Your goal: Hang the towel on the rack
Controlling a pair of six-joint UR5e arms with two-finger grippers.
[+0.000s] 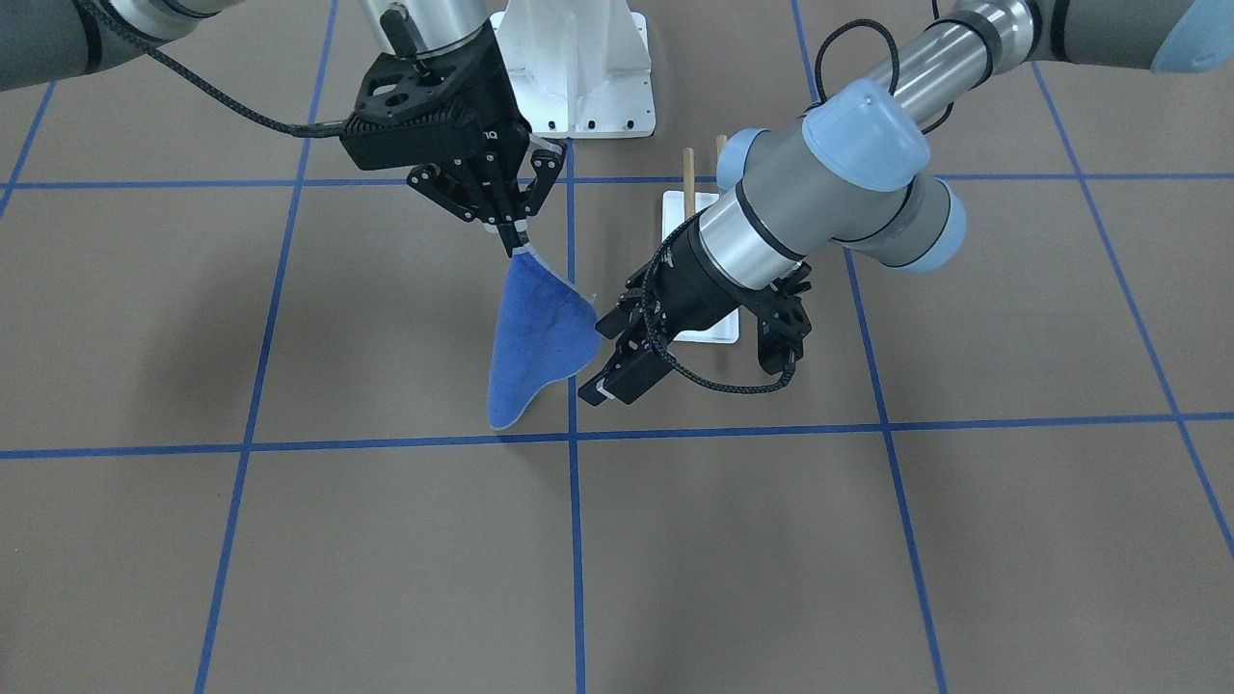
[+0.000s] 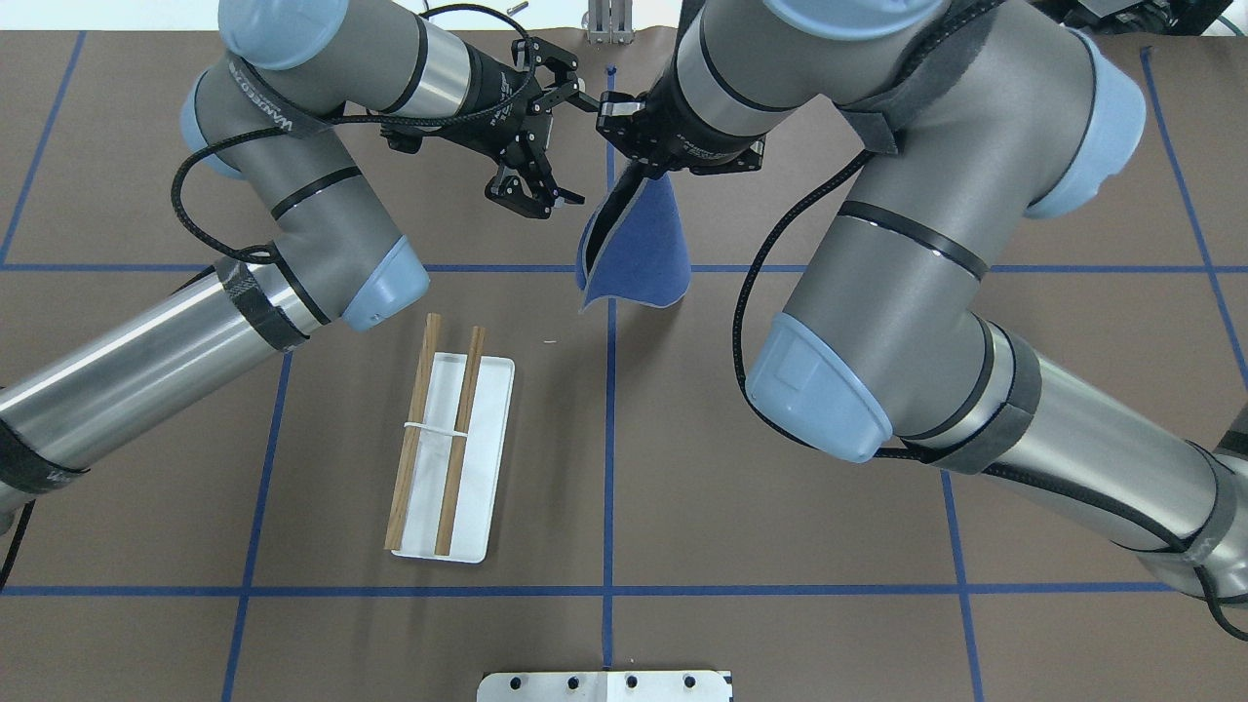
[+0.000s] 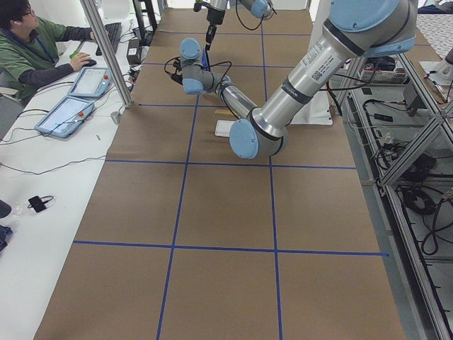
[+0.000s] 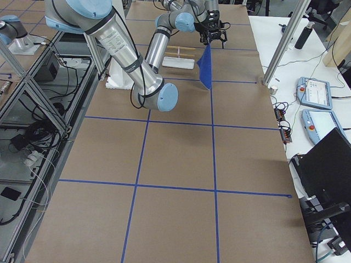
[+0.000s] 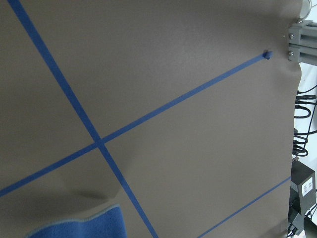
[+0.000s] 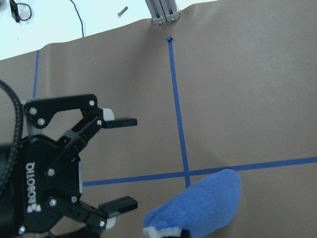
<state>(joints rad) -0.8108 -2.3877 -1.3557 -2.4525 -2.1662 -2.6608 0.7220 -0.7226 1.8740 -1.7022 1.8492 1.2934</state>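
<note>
The royal-blue towel [image 1: 535, 337] hangs by one corner from my right gripper [image 1: 511, 239], which is shut on it above the table; its lower tip is close to the brown surface. The towel also shows in the overhead view [image 2: 639, 244], the right wrist view [image 6: 198, 208] and the left wrist view [image 5: 79, 223]. My left gripper [image 1: 600, 355] is open and empty, close beside the hanging towel; its open fingers [image 6: 119, 121] show in the right wrist view. The rack [image 2: 448, 439], two wooden rods over a white base, stands nearer the robot, partly hidden by my left arm in the front view.
Blue tape lines [image 2: 609, 439] grid the brown table. A white robot mount [image 1: 578, 67] sits at the table edge near the robot. An aluminium post [image 6: 163, 12] stands at the far edge. Operators' tablets [image 3: 71, 106] lie on a side desk.
</note>
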